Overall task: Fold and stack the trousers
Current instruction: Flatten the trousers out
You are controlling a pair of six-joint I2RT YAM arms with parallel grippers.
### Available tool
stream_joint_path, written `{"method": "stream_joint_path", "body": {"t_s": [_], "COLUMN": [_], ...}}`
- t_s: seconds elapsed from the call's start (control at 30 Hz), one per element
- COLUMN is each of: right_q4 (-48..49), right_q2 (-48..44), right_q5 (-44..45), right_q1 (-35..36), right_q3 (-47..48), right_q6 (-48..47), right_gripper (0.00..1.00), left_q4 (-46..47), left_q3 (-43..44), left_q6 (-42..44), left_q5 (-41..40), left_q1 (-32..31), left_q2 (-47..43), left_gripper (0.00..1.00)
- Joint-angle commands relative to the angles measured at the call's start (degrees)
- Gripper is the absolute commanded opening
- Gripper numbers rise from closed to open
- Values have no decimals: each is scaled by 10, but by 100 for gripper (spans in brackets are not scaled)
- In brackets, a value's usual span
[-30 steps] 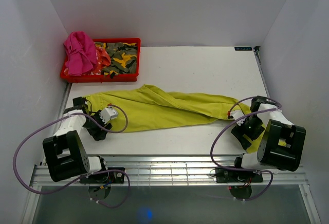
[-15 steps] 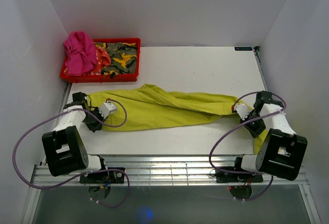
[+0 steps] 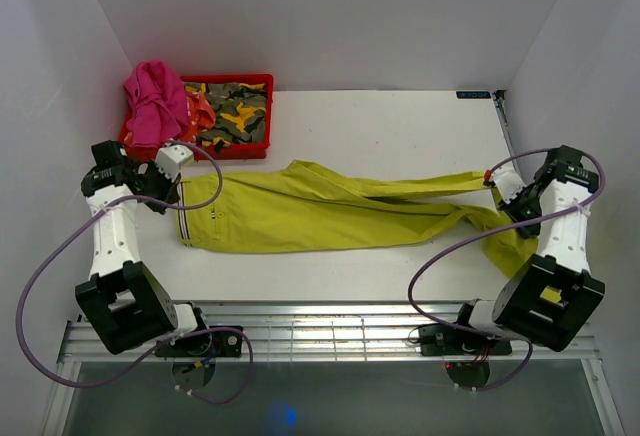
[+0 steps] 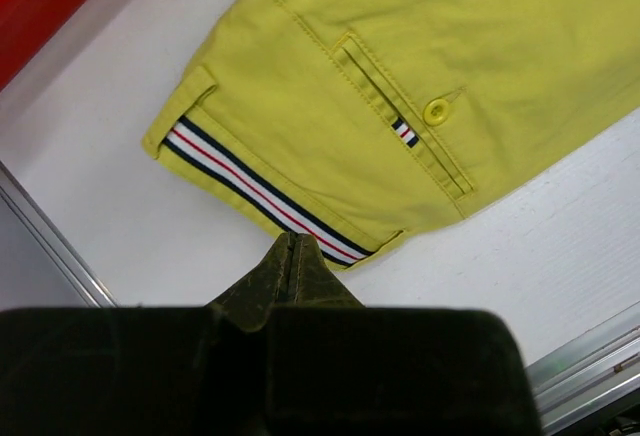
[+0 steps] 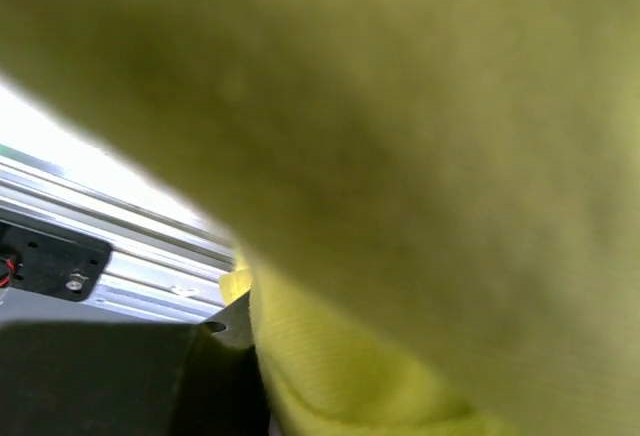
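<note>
At trousers (image 3: 330, 218) ends, both grippers (image 4: 293, 248) (image 3: 505, 208) clenched

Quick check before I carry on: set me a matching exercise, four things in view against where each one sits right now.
Things
1. lime yellow-green cloth trousers
2. red plastic tray
3. bright pink crumpled cloth
4. green-and-orange camouflage cloth

Places
A. draped over the tray's left end
B. stretched left to right across the middle of the white table
C. at the table's far left corner
D. inside the tray, in its right half

Pairs: 1-B, 2-C, 3-A, 4-D
</note>
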Motion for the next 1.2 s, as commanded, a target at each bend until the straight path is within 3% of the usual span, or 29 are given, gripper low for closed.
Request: {"method": "stream_joint_path", "body": {"t_s": [0.0,0.1,0.27,0.4,0.53,0.63,0.77,0.93,1.0,1.03,1.17], "right_q4": [-36,-46,-44,-35,-53,-65,-59,-63,-63,-56,13], "right_q2": [21,60,151,215,265,272,263,252,243,237,220], "right_q5": [-30,-48,-66,-70,-79,-81,-81,-79,-68,-49,-4], "right_q1": [-23,-22,-8,8,12,13,12,16,17,16,18], "right_q3": [88,123,168,212,281,318,322,298,280,249,178], "right_q6": [-66,-53,-2,35,57,57,47,39,28,23,18], "right_gripper": [8,8,8,8,8,8,8,8,9,15,22], "left_q4": [-39,-57,-78,-54,4,-9,-20,-7,-45,-51,-52], "left_q3": [16,-11,-70,-115,-113,-69,-69,-37,-23,-29,-102], "left_q6": [0,34,96,95,9,-18,-8,-60,-37,-25,50], "left_q5": [58,59,34,32,18,43,40,48,74,70,-7], "left_q1": [8,7,-12,-37,-67,-68,-80,-82,-84,-87,-128], "left_q2": [-20,-19,-27,-48,-41,3,27,57,61,57,16], "left_gripper": [0,4,31,44,45,46,50,54,55,55,55]}}
